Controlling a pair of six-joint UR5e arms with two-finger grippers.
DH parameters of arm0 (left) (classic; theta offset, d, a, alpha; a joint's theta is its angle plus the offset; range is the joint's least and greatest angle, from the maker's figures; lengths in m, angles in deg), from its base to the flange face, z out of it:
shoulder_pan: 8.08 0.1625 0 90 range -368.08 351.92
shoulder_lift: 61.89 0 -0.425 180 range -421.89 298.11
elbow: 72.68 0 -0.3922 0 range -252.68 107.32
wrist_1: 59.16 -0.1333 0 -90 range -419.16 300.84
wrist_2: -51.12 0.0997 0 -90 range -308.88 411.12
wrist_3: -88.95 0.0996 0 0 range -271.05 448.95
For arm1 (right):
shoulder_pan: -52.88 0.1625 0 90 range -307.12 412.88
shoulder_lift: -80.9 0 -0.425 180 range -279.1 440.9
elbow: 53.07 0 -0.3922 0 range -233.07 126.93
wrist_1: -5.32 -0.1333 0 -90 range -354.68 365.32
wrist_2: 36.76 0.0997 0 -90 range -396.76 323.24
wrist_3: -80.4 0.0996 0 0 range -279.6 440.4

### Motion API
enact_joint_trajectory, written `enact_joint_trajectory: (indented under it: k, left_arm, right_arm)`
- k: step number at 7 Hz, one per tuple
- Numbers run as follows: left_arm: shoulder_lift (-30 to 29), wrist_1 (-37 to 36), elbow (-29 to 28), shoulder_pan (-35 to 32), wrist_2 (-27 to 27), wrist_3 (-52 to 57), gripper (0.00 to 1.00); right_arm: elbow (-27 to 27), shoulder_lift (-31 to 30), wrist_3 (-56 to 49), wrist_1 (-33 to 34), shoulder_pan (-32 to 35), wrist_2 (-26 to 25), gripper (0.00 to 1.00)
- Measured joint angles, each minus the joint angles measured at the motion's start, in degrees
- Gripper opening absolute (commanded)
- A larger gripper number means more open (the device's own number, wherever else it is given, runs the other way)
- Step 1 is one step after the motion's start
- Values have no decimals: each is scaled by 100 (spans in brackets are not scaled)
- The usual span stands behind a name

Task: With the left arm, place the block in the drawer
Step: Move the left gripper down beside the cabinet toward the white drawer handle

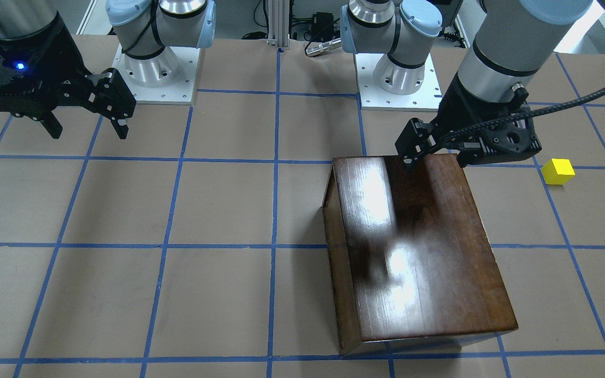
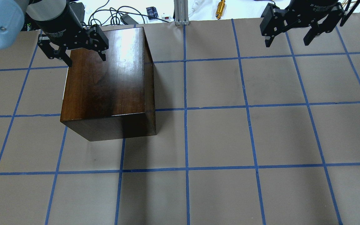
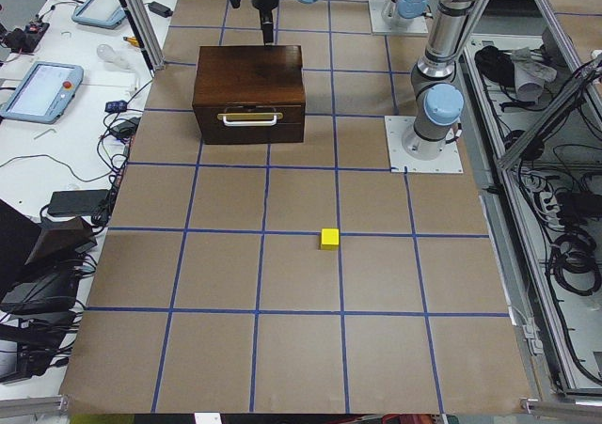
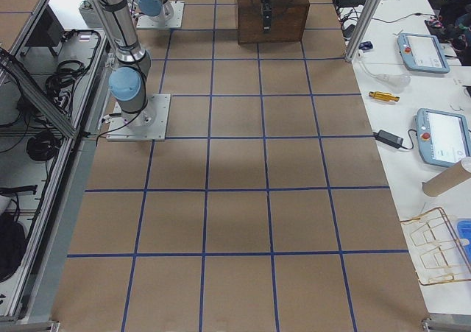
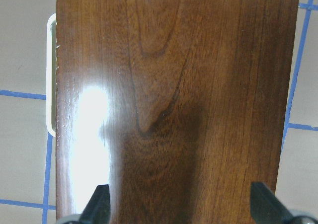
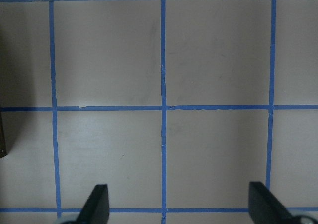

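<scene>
- Found the left claw (image 1: 435, 157) spread wide apart, with nothing between its fingers (image 5: 98, 204)
- Located this claw hanging above the glossy top of the dark box casing (image 2: 105, 84); in the left wrist view saw that top filling the frame beneath the fingers, with a bright glare patch on it
- Noted the left arm (image 1: 507, 47) reaching down to the claw from above, with a black ribbed cable (image 1: 586, 100) looping along its outer side
- Found the drawer (image 3: 249, 123) shut into the casing, directly below the left claw, its dark front on the face turned toward the robot's left
- Noted the white handle (image 3: 249, 117) on that front, lower than the left claw and off to one side of it
- Located the block (image 1: 558, 171) on the tabletop (image 1: 229, 210), well out on the left claw's left side and lower than it, apart from the casing and touching neither claw
- Saw the block sitting just beside one of the blue tape lines (image 1: 276, 210) that grid the tabletop
- Found the right claw (image 1: 88, 131) also spread apart and holding nothing
- Located it far off to the left claw's right, raised over brown tabletop and tape lines, well apart from casing and block
</scene>
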Motion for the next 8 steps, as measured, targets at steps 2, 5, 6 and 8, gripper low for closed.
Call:
enact_joint_trajectory:
  k: [2,5,6,8]
  left_arm:
    - [16,10,-7,34,-24,232,100]
    - [12,178,-90,442,-29,615,100]
    - [8,252,-94,886,-112,937,100]
    - [-144,299,-75,1760,-417,1493,100]
  right_arm:
    - [0,-4,0,0,0,-4,100]
    - [0,-5,0,0,0,-8,100]
    - [0,-6,0,0,-2,-7,100]
    - [0,-3,0,0,-3,-7,100]
